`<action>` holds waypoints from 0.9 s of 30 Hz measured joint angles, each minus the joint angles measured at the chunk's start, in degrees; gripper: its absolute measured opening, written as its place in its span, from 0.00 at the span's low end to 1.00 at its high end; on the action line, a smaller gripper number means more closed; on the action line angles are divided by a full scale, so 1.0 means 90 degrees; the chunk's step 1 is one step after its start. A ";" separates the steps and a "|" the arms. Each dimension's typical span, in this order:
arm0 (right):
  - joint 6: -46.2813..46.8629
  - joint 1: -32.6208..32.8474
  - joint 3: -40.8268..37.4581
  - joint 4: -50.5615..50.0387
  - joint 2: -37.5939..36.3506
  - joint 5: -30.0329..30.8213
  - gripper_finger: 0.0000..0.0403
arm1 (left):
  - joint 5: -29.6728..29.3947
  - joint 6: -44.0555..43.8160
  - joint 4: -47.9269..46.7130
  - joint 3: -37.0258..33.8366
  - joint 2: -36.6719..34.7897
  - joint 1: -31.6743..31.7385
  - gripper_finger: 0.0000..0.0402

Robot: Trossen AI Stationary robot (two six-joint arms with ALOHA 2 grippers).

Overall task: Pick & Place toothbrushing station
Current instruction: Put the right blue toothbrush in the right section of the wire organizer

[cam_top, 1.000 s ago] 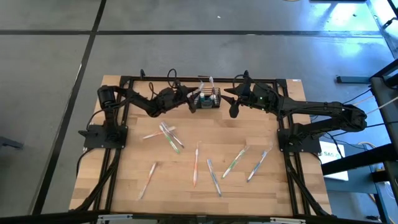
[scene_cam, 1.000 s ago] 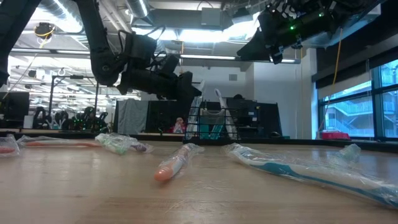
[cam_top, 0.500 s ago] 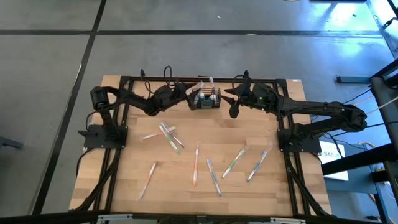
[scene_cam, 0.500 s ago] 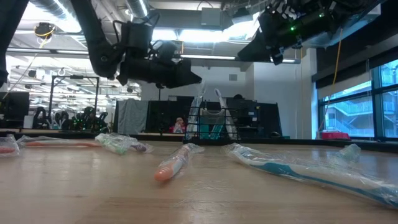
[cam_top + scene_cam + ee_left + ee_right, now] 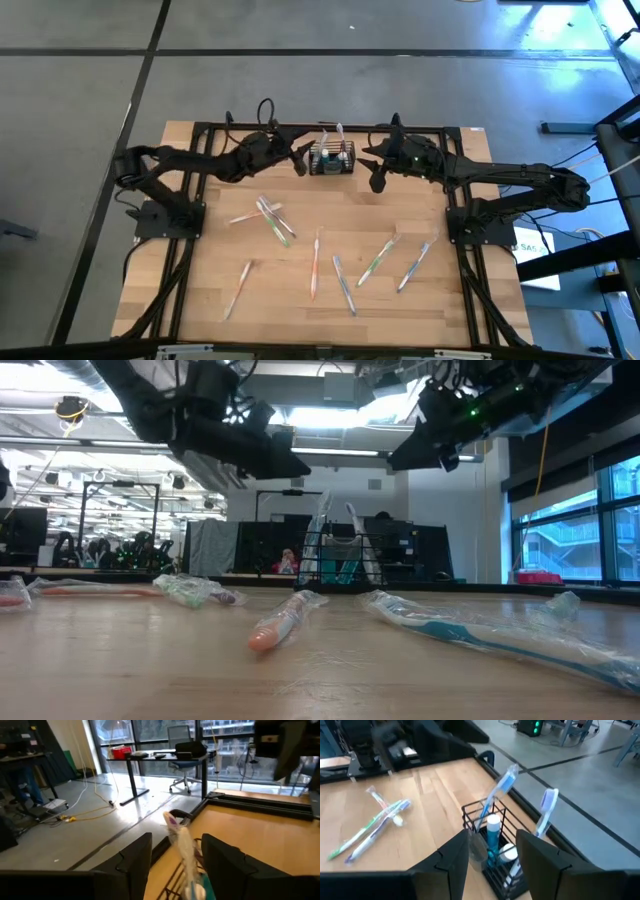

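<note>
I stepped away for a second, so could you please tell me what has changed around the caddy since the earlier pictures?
The left gripper has pulled back from the caddy, up and toward its own side, fingers open and holding nothing. The caddy stays at the table's far edge with its brushes upright. The right gripper and the loose toothbrushes have not moved.

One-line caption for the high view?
Small black wire-mesh caddy at wooden table's far edge, flanked by left gripper and right gripper.

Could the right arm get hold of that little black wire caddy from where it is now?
Probably yes. The right gripper hangs open just beside the caddy, nothing between them, and the left gripper stands clear.
</note>
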 joint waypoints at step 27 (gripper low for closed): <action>0.2299 0.1359 0.0000 -0.3011 0.0000 -0.1219 0.41 | -0.0006 -0.0289 -0.3171 0.0005 -0.1365 -0.1457 0.42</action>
